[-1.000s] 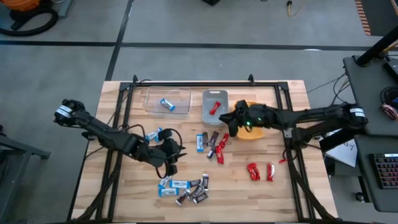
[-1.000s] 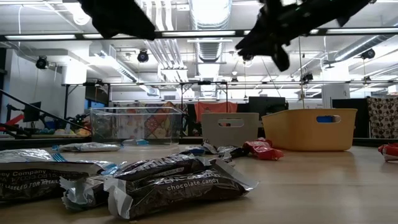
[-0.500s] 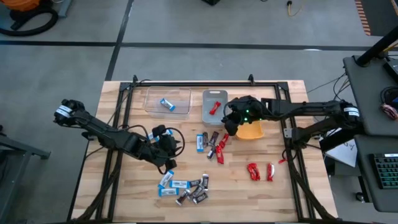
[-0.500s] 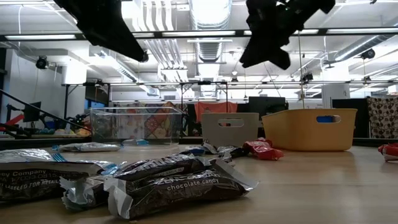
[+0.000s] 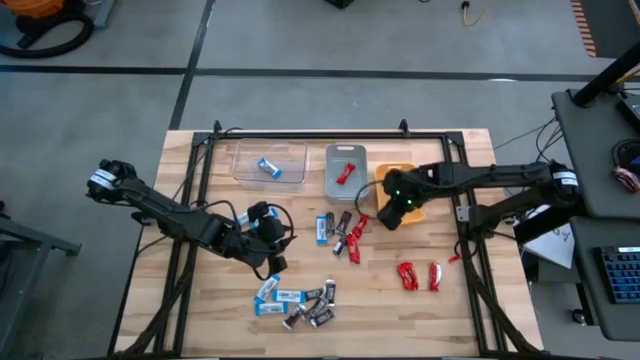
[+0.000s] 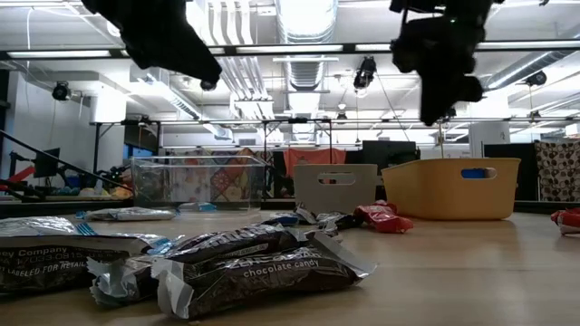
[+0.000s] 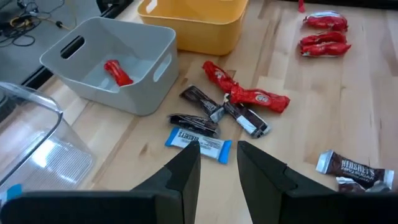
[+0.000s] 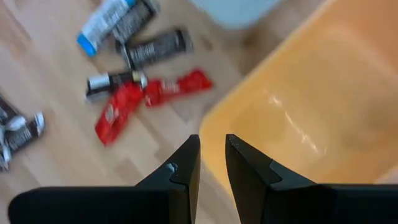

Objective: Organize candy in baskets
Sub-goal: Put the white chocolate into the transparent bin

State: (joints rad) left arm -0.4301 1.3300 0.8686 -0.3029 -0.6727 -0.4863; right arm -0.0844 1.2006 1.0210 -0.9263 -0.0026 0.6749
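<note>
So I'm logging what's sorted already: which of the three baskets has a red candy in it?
The grey-blue basket, the middle one of the three: a single red candy lies inside. The clear basket holds a blue-and-white bar; the yellow basket looks empty.

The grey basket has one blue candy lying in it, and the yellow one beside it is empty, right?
Not quite: the candy in the grey basket is red, as the left wrist view shows. The yellow basket beside it does look empty.

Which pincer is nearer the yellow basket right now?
Right. The right pincer hangs over the near rim of the yellow basket. The left pincer is far off, across the table near the blue candy.
</note>
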